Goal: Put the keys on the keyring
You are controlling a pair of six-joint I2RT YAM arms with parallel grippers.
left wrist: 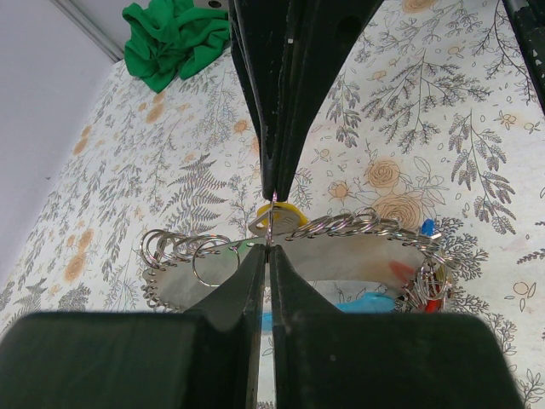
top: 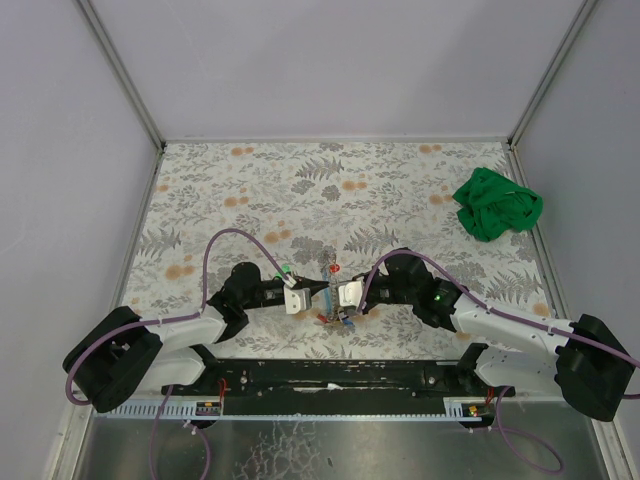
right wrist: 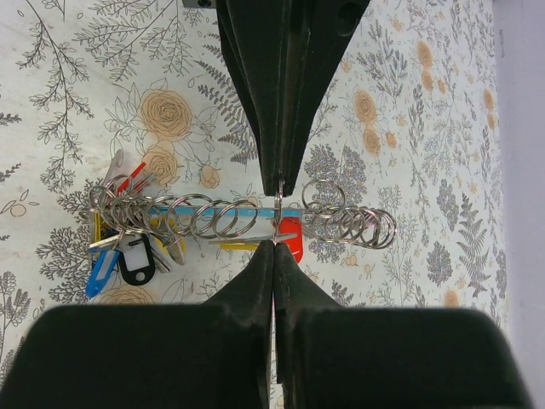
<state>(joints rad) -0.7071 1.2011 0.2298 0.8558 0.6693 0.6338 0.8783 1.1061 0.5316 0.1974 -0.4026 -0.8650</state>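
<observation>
A single keyring (left wrist: pixel 272 213) stands edge-on, pinched from opposite sides by both grippers. My left gripper (left wrist: pixel 269 245) is shut on its near edge. My right gripper (right wrist: pixel 274 242) is shut on the same keyring (right wrist: pixel 279 209) from the other side. In the top view the two grippers, left (top: pixel 322 292) and right (top: pixel 337 293), meet tip to tip at the table's near middle. A yellow-capped key (left wrist: pixel 288 218) lies just behind the ring, and its yellow cap (right wrist: pixel 228 245) shows under a metal blade. I cannot tell whether the key is threaded on the ring.
The keyring held up between the grippers is strung with several spare rings (right wrist: pixel 349 223). Coloured tags (right wrist: pixel 128 256) and a red piece (right wrist: pixel 294 249) hang from it. A crumpled green cloth (top: pixel 497 204) sits at the far right of the flowered tablecloth.
</observation>
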